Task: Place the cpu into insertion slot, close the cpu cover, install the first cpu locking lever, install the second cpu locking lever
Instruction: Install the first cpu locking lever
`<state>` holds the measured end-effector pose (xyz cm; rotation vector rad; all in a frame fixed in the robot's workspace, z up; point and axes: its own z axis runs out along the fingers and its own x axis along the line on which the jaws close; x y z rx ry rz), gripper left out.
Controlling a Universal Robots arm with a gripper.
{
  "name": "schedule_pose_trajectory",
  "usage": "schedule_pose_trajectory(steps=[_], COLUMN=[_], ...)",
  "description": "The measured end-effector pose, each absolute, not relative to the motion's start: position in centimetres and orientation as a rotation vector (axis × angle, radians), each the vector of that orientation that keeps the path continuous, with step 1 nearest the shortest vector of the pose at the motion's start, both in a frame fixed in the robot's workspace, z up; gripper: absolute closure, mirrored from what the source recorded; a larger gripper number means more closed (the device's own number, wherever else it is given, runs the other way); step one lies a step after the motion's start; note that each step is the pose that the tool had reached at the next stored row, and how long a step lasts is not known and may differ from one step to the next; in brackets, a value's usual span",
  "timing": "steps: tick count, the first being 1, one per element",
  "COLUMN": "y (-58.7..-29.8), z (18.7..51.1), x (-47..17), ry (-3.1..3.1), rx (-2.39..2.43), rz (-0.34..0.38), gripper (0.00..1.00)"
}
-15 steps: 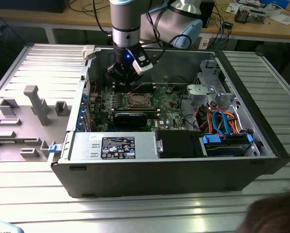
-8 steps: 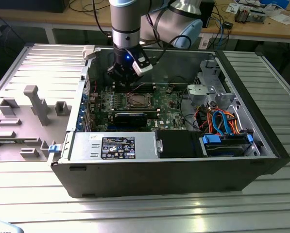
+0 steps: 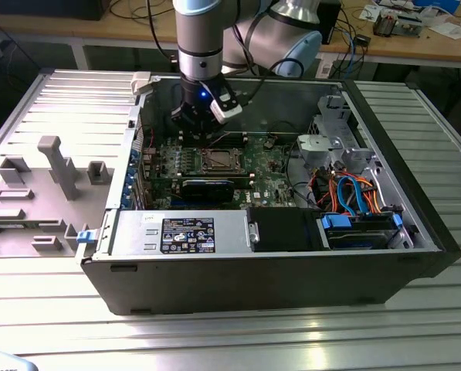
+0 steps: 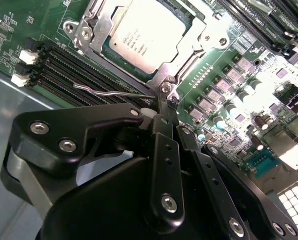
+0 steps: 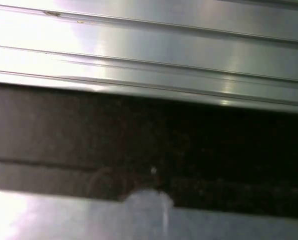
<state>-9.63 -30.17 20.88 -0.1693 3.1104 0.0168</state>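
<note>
One cpu [image 4: 143,31] sat in the insertion slot [image 4: 108,49], cpu cover [image 4: 191,50] down. My gripper [image 4: 163,107], fingers together, apparently touched one wire lever [image 4: 106,92], clear in the second wrist view.

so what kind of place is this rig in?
Looks like an electronics lab or workshop: an open computer case sits on a ribbed metal table, with cable-strewn wooden workbenches behind it. The gripper hangs over the green motherboard.
</note>
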Motion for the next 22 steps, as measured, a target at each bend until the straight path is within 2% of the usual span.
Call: schedule_pose_trajectory(steps=[22], y=[-30.1], z=[20.2], x=[-6.6], ry=[3.116], rx=[-0.170], rz=[-0.001], gripper=[0.89])
